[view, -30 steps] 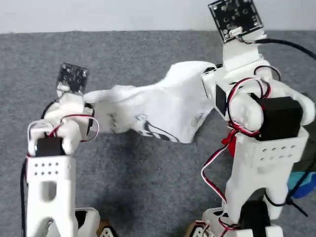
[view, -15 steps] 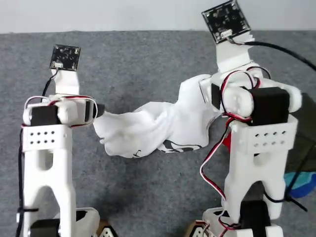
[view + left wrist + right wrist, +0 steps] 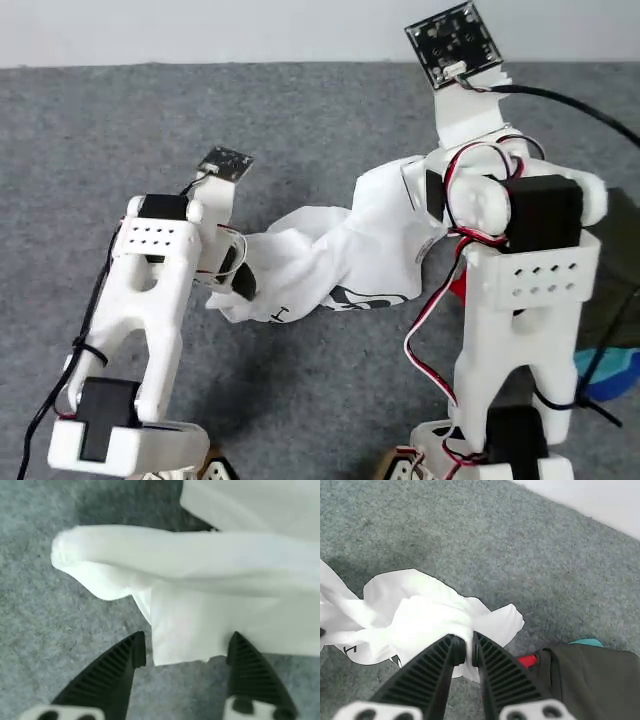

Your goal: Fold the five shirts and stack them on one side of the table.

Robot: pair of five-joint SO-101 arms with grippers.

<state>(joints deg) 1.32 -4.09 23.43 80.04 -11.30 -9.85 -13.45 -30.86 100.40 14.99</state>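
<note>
High view, shirt: a white shirt (image 3: 330, 255) lies bunched on the grey table (image 3: 300, 110) between my two arms. Its right end rises against my right arm (image 3: 510, 250).
High view, left side: my left pincer (image 3: 238, 278) sits low at the shirt's left end.
Left wrist view, left pincer: released, black fingers (image 3: 117, 672) spread wide. A shirt edge lies between them on the table, and a thick fold crosses beyond.
Right wrist view, right pincer: my right pincer (image 3: 468, 652) is clenched on a bunch of the shirt, with white cloth nipped between the fingertips.
Right wrist view, alongside: a dark cloth (image 3: 590, 677) lies near the shirt, with a red thing (image 3: 527, 661) at its edge.
</note>
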